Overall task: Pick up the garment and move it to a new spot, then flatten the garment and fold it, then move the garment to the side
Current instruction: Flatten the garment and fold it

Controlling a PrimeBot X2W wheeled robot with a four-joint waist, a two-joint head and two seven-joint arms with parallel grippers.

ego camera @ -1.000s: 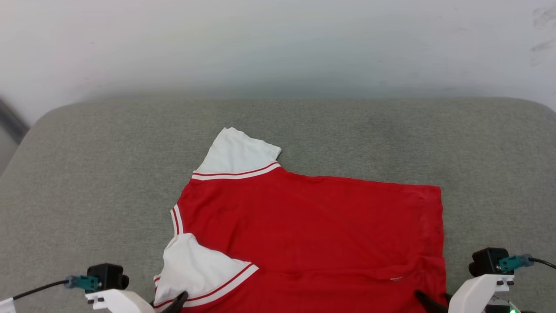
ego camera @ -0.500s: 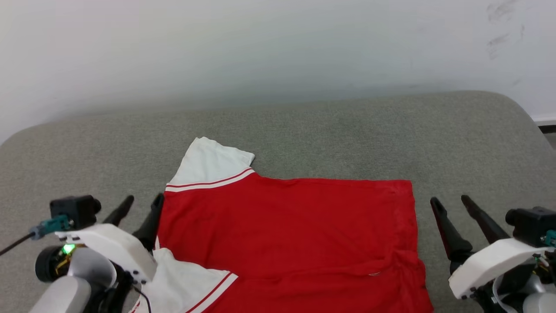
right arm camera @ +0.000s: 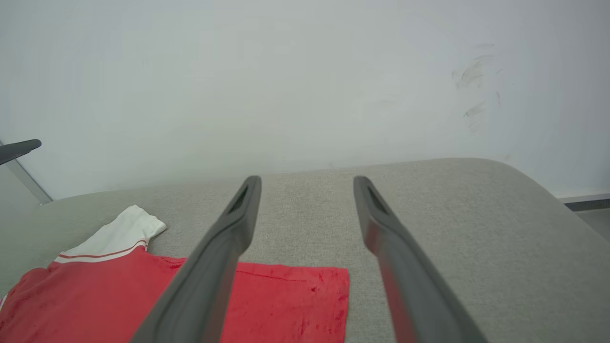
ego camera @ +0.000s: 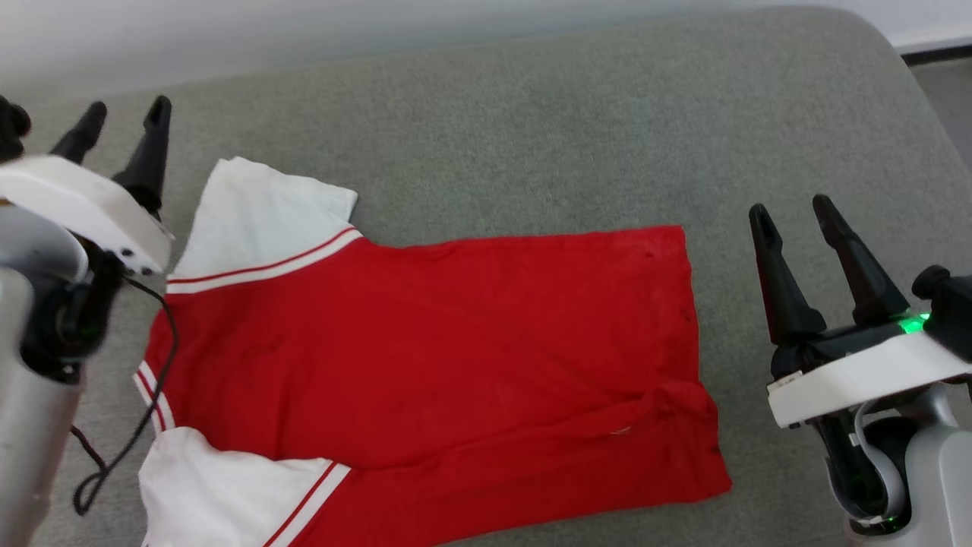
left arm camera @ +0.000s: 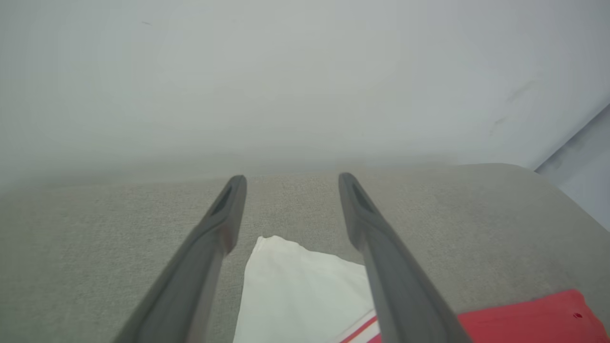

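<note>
The left gripper (ego camera: pixel 127 108) sat at the upper left of the head view. Its two dark fingers (ego camera: pixel 152 152) were spread apart with nothing between them, tips pointing up the view. The white left wrist housing (ego camera: pixel 76 205) slanted down into the grey left forearm (ego camera: pixel 30 425) along the view's left edge. The right gripper (ego camera: pixel 790 209) stood at the right side, lower in the view, fingers likewise parted and empty, leaning slightly left. A green light (ego camera: pixel 907 324) glowed on the white right wrist housing (ego camera: pixel 858 372), above the grey right forearm (ego camera: pixel 934 471). In each wrist view the fingers formed a wide V, touching nothing.
</note>
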